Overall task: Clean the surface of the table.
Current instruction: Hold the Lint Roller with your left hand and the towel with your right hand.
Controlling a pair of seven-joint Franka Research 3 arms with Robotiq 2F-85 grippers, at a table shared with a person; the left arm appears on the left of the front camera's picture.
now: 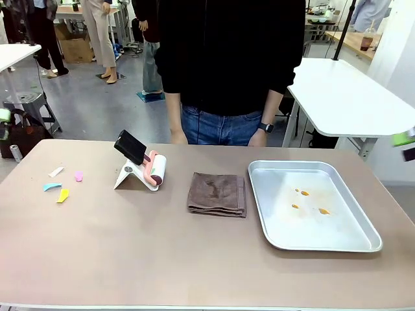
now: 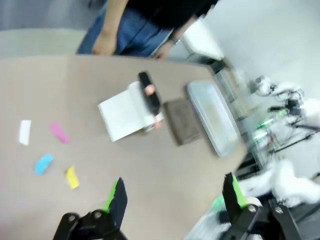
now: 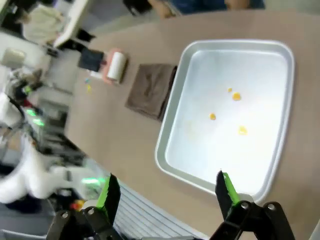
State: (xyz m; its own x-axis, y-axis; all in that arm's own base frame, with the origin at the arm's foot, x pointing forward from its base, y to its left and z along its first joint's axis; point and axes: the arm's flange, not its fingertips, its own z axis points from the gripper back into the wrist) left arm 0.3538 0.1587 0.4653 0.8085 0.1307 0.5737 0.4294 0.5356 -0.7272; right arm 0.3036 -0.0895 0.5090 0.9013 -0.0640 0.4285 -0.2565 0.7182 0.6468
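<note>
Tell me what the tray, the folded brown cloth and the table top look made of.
Tray: likely metal, dull silver, with a soft sheen and raised rim. Cloth: soft fabric, perhaps microfibre; matte, slightly creased, folded in layers. Table: smooth matte beige-brown top, possibly laminate; the look leaves it open.

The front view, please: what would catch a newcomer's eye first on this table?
The silver tray at the right of the table, with a few orange spots in it, stands out most. Left of it lies a folded brown cloth, then a lint roller, and small coloured paper scraps lie near the left end. A person in a dark top stands at the far edge.
</note>
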